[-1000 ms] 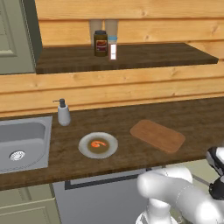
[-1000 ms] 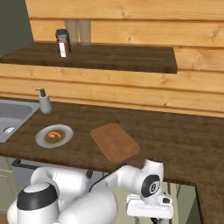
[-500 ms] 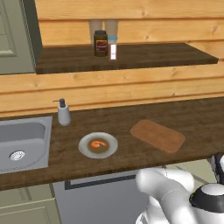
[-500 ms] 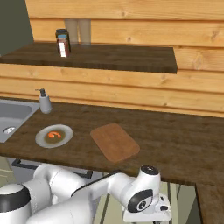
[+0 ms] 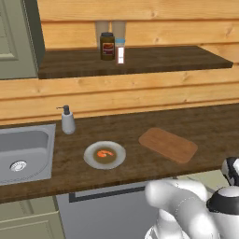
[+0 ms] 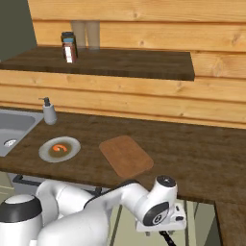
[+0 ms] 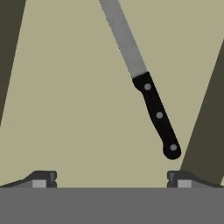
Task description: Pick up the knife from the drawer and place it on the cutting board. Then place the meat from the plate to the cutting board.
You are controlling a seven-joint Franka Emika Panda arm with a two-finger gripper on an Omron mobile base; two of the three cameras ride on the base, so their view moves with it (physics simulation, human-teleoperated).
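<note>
I see the gripper (image 7: 112, 177) spread wide, empty — the knife (image 7: 142, 81) lies in the drawer (image 7: 65, 109), handle at four o'clock.

Knife (image 7: 142, 83) flat in drawer; meat (image 5: 105, 153) (orange-red) on plate (image 5: 91, 151); cutting board (image 5: 168, 144) bare.

steel sink (image 5: 23, 151), soap dispenser (image 5: 68, 120), shelf jar (image 5: 107, 46)

The knife (image 7: 144, 83) lies in the drawer (image 7: 65, 109) below my fingertips (image 7: 43, 178). On the counter (image 5: 140, 121), the plate (image 5: 104, 155) sits left of the cutting board (image 5: 168, 144).
</note>
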